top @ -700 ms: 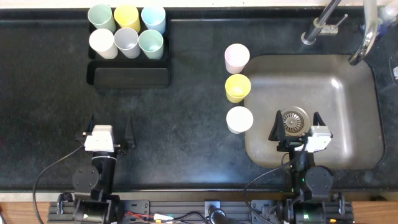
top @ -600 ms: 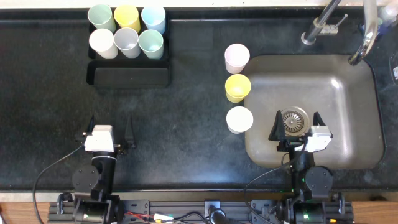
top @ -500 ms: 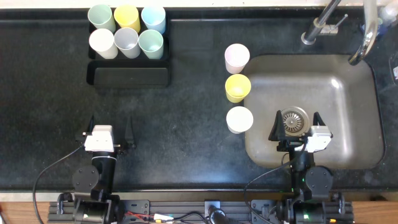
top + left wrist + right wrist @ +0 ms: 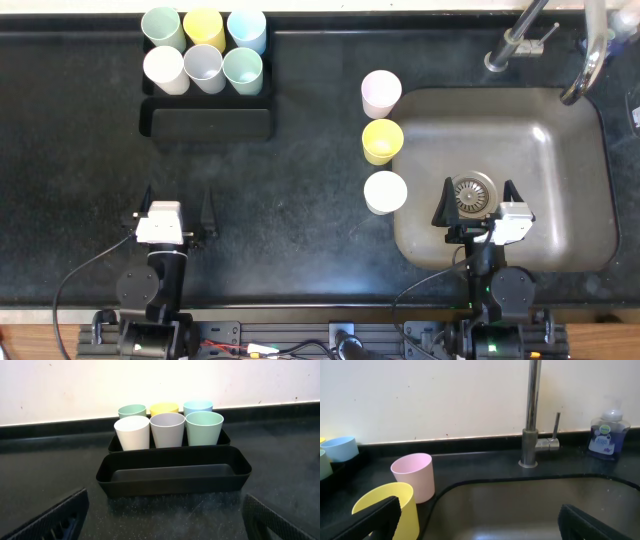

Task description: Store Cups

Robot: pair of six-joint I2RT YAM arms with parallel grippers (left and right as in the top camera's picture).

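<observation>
Back-left corner of countertop [image 4: 300,230]: tray [image 4: 224,438] with six cups [image 4: 205,68] inside, two rows of three. Just before it, parallel: second tray [image 4: 208,124]. Right half: sink [image 4: 560,150] set into countertop. On countertop along sink's left rim: three cups [image 4: 382,141] in line, front to back, close together. Behind sink at back edge: faucet [image 4: 520,35]. Right of faucet: soap bottle [image 4: 608,434].

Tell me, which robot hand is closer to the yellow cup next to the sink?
Right. The right gripper is over the sink, a short way from the yellow cup. The left gripper is far off across the counter.
</observation>
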